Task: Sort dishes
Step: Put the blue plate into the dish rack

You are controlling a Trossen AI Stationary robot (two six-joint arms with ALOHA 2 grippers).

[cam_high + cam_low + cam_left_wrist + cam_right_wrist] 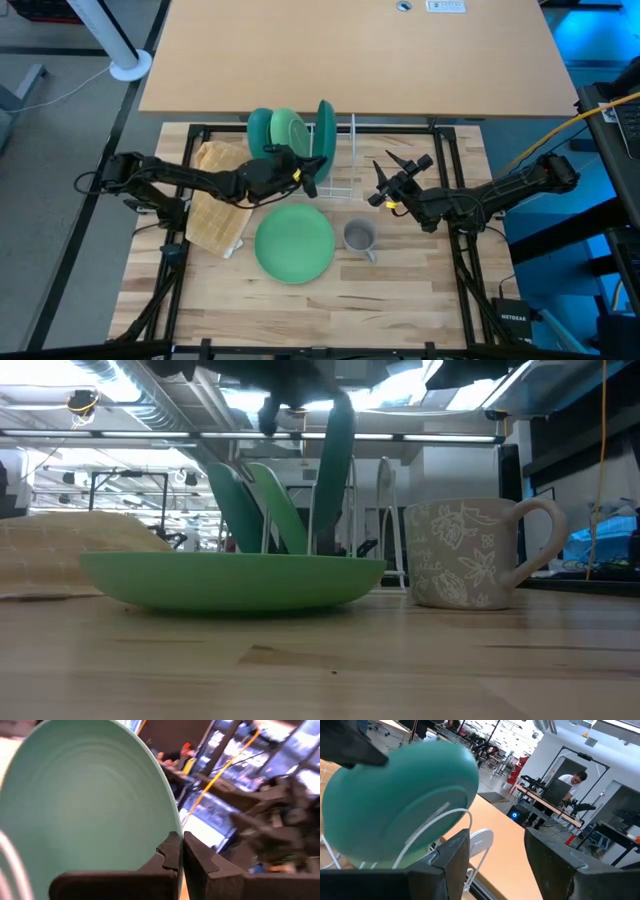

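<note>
A big light green plate (294,242) lies flat on the wooden bench (400,300) near the middle, closest to the front edge, and the grey mug (359,236) stands just beside it. The low view shows flower patterns on the mug (468,555), which the high view does not. A tan waffle cloth (216,197) lies toward the left side of the bench. Farther back stands a white wire rack (345,160) with three plates on edge: a dark teal plate (260,130), a lighter green plate (290,132) and another teal plate (325,130). The left gripper (312,170) pinches the rim of that last teal plate (85,805); the left wrist view shows its fingers (170,855) nearly together around the thin edge. The right gripper (400,170) hangs just right of the rack, with its fingers about half open and nothing between them. Its wrist view shows a teal plate (400,800) behind the rack wires. Behind the bench is a plain tan tabletop (350,50). Far back in the room, a person (572,782) bends over a desk.
</note>
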